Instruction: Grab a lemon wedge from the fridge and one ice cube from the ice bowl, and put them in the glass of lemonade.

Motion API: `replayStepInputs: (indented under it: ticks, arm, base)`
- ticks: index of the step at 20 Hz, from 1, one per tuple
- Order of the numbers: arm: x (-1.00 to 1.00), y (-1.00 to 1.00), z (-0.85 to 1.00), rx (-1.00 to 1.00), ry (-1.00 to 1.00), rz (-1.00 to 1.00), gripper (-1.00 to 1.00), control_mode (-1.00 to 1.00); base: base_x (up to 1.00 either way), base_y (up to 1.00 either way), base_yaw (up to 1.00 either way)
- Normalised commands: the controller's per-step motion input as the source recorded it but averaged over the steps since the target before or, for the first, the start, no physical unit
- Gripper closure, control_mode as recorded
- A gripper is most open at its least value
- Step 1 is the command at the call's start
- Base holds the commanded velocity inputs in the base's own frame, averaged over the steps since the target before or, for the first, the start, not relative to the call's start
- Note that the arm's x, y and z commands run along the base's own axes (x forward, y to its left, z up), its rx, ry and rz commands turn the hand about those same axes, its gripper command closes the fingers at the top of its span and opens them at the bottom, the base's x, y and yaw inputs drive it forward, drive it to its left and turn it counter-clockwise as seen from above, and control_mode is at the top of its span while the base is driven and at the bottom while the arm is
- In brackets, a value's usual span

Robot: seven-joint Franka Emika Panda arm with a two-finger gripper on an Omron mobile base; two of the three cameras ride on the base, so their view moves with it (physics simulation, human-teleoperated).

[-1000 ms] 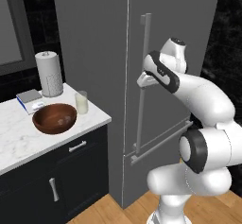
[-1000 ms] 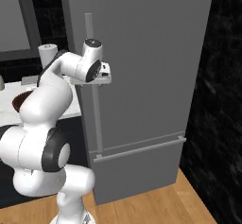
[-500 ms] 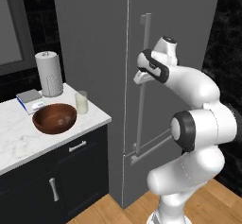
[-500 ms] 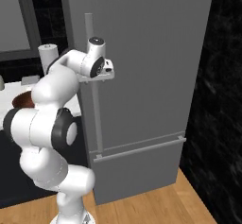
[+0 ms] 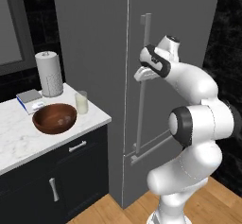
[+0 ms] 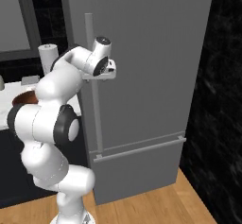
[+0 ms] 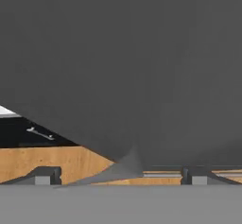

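Observation:
The tall grey fridge (image 5: 179, 24) stands shut, so the lemon wedge is hidden. My gripper (image 5: 141, 73) is up against the fridge's long vertical bar handle (image 5: 141, 119), about a third of the way down it, and is open with nothing held. In the right base view the gripper (image 6: 105, 74) sits at the handle (image 6: 97, 124). In the hand view the gripper (image 7: 120, 176) faces the grey door (image 7: 142, 53) at close range, fingertips spread wide. The reddish-brown ice bowl (image 5: 54, 118) and the glass of lemonade (image 5: 82, 102) stand on the white counter (image 5: 19, 142) to the left.
A white paper towel roll (image 5: 48, 74) and a small flat box (image 5: 30, 100) stand behind the bowl. Dark cabinets (image 5: 61, 180) run under the counter. A horizontal drawer handle (image 6: 142, 150) crosses the fridge low down. Black wall (image 6: 220, 100) flanks the fridge on the right; wood floor lies below.
The hand has edged slightly closer to the fridge handle. The arm's elbow and lower links have swung up and in toward the fridge. The gripper stays open.

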Motion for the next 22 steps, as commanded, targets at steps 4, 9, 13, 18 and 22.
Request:
replayStepInputs:
  ticks: [4,9,13,18,22]
  arm:
    - [-0.03,0.0,0.0,0.19,-0.25,-0.04,-1.0,-1.0]
    - [-0.01,0.01,0.0,0.12,-0.27,0.0,-1.0,-1.0]
    - [0.07,0.1,0.0,0.07,-0.15,0.0,-1.0,-1.0]
    - [0.18,0.17,0.0,0.04,-0.09,0.0,-1.0,-1.0]
    - [0.28,0.24,-0.04,0.03,-0.02,0.0,-1.0,-1.0]
  base:
    - [0.0,0.0,0.0]
    - [0.0,0.0,0.0]
    - [0.0,0.0,0.0]
    - [0.0,0.0,0.0]
    - [0.0,0.0,0.0]
